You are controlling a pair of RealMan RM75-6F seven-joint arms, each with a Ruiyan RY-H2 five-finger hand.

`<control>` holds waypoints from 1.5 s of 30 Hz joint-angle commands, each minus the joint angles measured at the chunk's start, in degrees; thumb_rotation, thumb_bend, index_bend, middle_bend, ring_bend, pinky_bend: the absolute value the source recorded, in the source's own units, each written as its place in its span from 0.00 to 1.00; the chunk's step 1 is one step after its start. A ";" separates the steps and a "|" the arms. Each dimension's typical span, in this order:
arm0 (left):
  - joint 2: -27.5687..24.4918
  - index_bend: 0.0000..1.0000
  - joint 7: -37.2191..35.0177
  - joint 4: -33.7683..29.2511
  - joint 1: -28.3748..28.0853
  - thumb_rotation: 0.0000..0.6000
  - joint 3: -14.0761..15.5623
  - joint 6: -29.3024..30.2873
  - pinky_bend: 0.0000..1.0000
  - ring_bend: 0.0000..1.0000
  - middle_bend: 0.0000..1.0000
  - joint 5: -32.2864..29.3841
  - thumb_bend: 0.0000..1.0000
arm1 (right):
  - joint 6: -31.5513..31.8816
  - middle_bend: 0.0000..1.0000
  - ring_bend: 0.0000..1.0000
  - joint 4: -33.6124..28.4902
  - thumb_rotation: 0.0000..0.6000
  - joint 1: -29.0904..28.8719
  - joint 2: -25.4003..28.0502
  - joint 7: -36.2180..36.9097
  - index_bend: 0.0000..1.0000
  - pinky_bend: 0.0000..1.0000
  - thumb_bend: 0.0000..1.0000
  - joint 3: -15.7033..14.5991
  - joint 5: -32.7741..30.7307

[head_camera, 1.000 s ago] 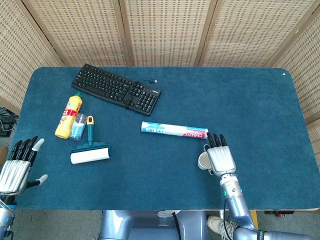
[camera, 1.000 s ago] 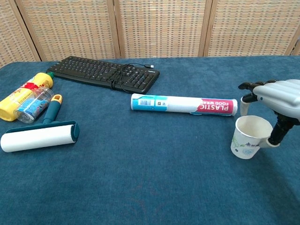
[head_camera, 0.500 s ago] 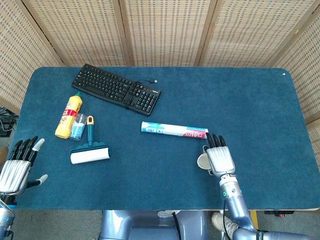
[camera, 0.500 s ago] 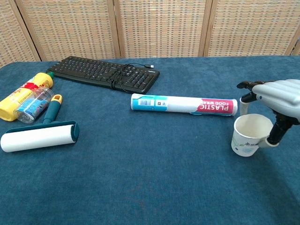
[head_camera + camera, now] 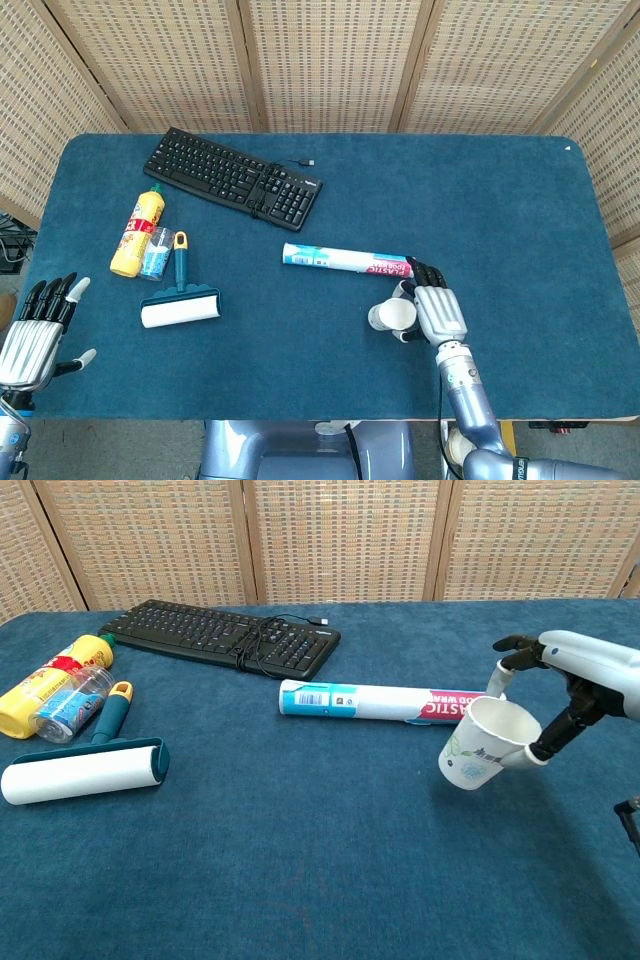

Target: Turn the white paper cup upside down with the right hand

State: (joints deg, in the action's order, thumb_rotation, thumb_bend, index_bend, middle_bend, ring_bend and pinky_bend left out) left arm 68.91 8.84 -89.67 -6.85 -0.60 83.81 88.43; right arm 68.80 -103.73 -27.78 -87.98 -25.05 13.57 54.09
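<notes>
My right hand (image 5: 437, 309) (image 5: 560, 685) holds the white paper cup (image 5: 482, 745) (image 5: 392, 316) by its rim, thumb on one side and fingers over the top. The cup hangs a little above the blue table (image 5: 300, 880), tilted with its mouth facing up and toward the hand. It sits just in front of the plastic-wrap box (image 5: 390, 702) (image 5: 347, 260). My left hand (image 5: 35, 328) hovers above the table's near left edge with fingers spread and nothing in it; the chest view does not show it.
A black keyboard (image 5: 232, 178) lies at the back left. A yellow bottle (image 5: 138, 229), a small clear bottle (image 5: 157, 253) and a lint roller (image 5: 180, 304) lie at the left. A wicker screen (image 5: 330, 60) stands behind the table.
My right hand has lifted the cup off the table and carried it left, toward the table's middle, tilting it. The left hand has not moved.
</notes>
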 commanded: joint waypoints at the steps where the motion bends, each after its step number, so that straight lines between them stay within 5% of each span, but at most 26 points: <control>1: 0.15 0.00 0.19 0.12 -0.10 1.00 0.07 -0.24 0.00 0.00 0.00 -0.01 0.08 | -2.38 0.08 0.00 2.09 1.00 0.59 -1.97 6.57 0.46 0.08 0.20 1.86 -1.41; 18: 0.45 0.00 0.80 0.24 -0.27 1.00 0.11 -0.67 0.00 0.00 0.00 -0.27 0.08 | -6.93 0.07 0.00 12.95 1.00 0.21 -6.78 15.54 0.46 0.00 0.21 1.78 -3.57; 23: 0.46 0.00 0.85 0.22 -0.28 1.00 0.06 -0.72 0.00 0.00 0.00 -0.46 0.08 | -4.89 0.04 0.00 14.67 1.00 0.33 -6.25 13.42 0.42 0.00 0.21 0.91 -1.94; 31: 0.49 0.00 1.06 0.04 -0.24 1.00 0.20 -0.58 0.00 0.00 0.00 -0.22 0.08 | -0.36 0.00 0.00 15.19 1.00 1.40 -5.02 9.05 0.23 0.00 0.21 -1.35 1.54; 45: -0.11 0.00 -0.17 -0.23 -0.03 1.00 0.10 -0.17 0.00 0.00 0.00 -0.33 0.08 | 2.38 0.00 0.00 14.08 1.00 2.86 -9.07 1.60 0.25 0.00 0.22 -6.77 4.57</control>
State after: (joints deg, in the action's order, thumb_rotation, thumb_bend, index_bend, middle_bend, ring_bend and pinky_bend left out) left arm 68.83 8.72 -89.91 -6.88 -0.48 83.66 88.12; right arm 70.93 -89.88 -25.01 -96.18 -22.53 7.27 58.70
